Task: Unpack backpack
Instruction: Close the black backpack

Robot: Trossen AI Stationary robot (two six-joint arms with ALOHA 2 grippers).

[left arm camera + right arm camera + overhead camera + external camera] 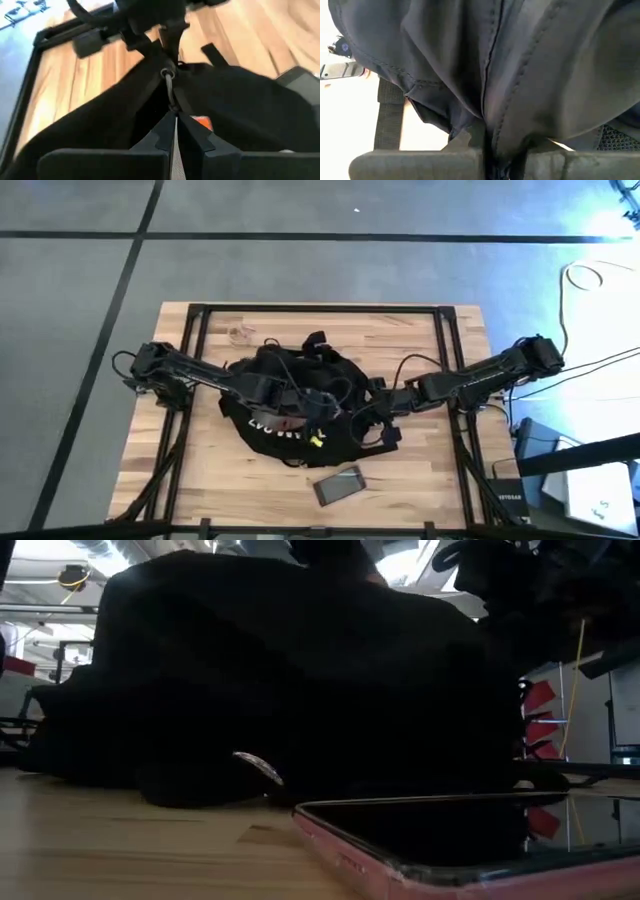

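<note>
- The left gripper (172, 131) is over the middle of the large rounded black fabric backpack (290, 405); its own wrist view shows the two dark fingers drawn almost together on the thin zipper pull cord (170, 92) that runs up to a small metal ring.
- The right gripper (485, 145) is at the backpack's right flank, fingers pinched onto a fold of the black fabric beside a stitched seam, so it looks to be anchoring the bag.
- The backpack lies in the middle of the pale wooden table (420, 480), white lettering showing on its near side, straps trailing toward the far edge.
- Near the table's front edge, just apart from the bag, lies a flat dark-screened phone in a pink case (339, 485); it fills the foreground of the low view.
- Something orange (202, 121) shows through the gap beside the left fingers; what it is cannot be told.
- Judged step: opening the main compartment, with one item apparently already out.
- The next move seems to call for a steady pull along the zipper line while the right side holds firm, so that the opening widens enough to reach inside.
</note>
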